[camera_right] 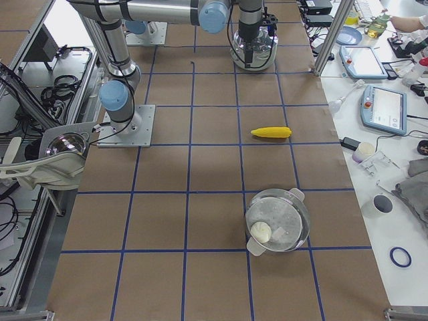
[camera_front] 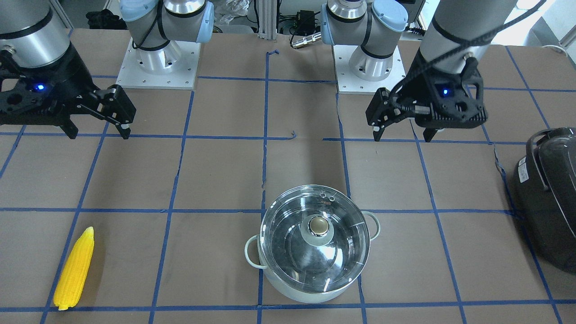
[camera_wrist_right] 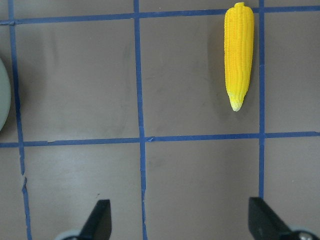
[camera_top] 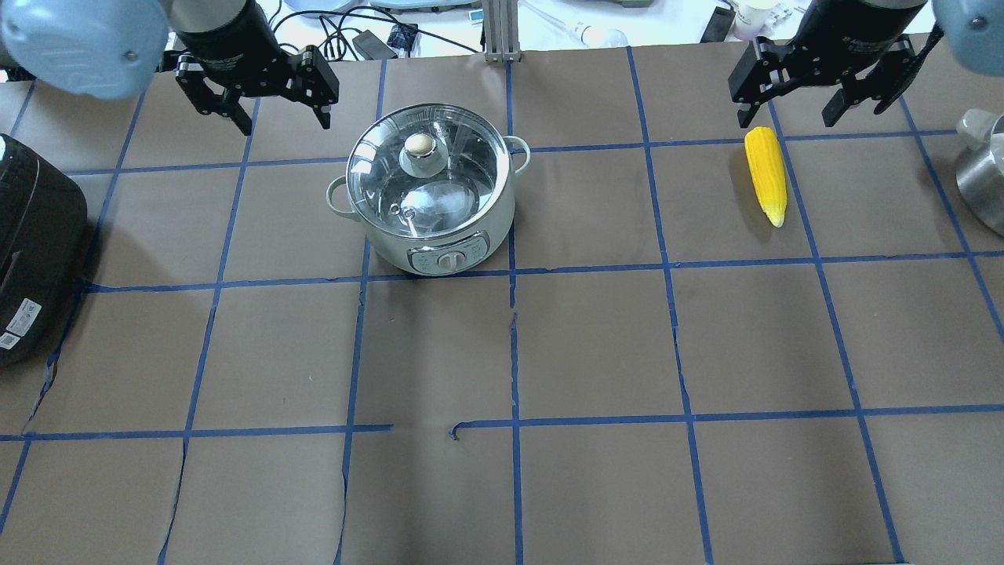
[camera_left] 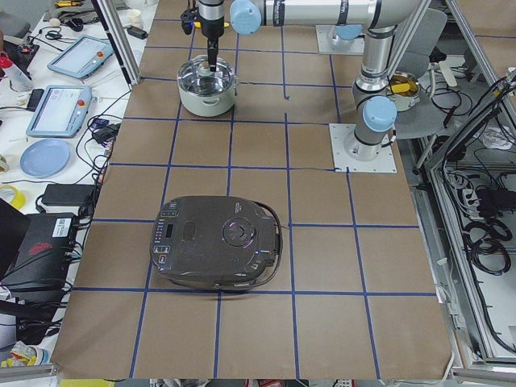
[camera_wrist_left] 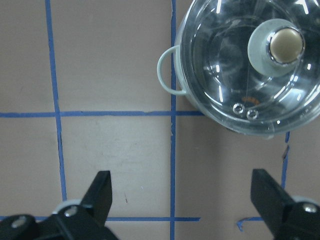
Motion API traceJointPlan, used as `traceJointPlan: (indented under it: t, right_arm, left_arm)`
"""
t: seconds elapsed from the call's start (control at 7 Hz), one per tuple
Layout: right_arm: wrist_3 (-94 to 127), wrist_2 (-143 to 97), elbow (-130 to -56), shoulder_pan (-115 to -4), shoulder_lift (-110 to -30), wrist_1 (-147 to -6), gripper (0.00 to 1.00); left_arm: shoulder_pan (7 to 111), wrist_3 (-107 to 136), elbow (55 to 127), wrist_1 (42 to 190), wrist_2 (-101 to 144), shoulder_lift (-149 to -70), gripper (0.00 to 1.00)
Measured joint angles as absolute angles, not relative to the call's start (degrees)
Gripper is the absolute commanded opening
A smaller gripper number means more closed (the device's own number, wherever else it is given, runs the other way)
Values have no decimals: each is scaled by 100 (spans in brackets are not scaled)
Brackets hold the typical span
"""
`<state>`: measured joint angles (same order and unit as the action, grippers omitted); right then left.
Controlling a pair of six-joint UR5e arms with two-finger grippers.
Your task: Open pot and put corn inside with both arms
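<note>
The pot [camera_top: 439, 227] stands on the brown table with its glass lid [camera_top: 455, 184] on and the knob [camera_top: 420, 144] on top. It also shows in the front view [camera_front: 310, 294] and the left wrist view [camera_wrist_left: 170, 70]. The yellow corn [camera_top: 766, 174] lies flat on the table on my right side, seen too in the front view [camera_front: 74, 270] and the right wrist view [camera_wrist_right: 238, 55]. My left gripper [camera_top: 284, 125] [camera_wrist_left: 182, 195] hangs open and empty above the table beside the pot [camera_front: 402, 135]. My right gripper [camera_top: 784, 122] hangs open and empty near the corn's tapered end [camera_front: 99, 135] [camera_wrist_right: 180, 220].
A dark grey rounded appliance [camera_top: 31, 251] sits at the table's left end, also in the front view [camera_front: 549, 198]. A second steel pot stands at the right end [camera_top: 980, 173]. Blue tape lines grid the table.
</note>
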<state>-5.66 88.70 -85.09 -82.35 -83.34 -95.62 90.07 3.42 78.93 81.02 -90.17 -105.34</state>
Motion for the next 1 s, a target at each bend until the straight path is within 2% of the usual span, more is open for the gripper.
traceJointPlan:
  t: [0.57,0.86,1.0]
  right_arm:
    - [-891,8833,-8522,-7690,-6978,-11056,95]
    - [-1150,8801,-8545,-7373,-6253,-11766,98]
    - [-1182,8817,-8533,-7317,-5980,-12028,97]
  left_arm:
    - [9743,1153,6693,7802,-8990,-12047,100]
    - [9938,1195,6738,7855,-9006,-12243,100]
    - [9957,1191,6839,7882,-8999,-12242,98]
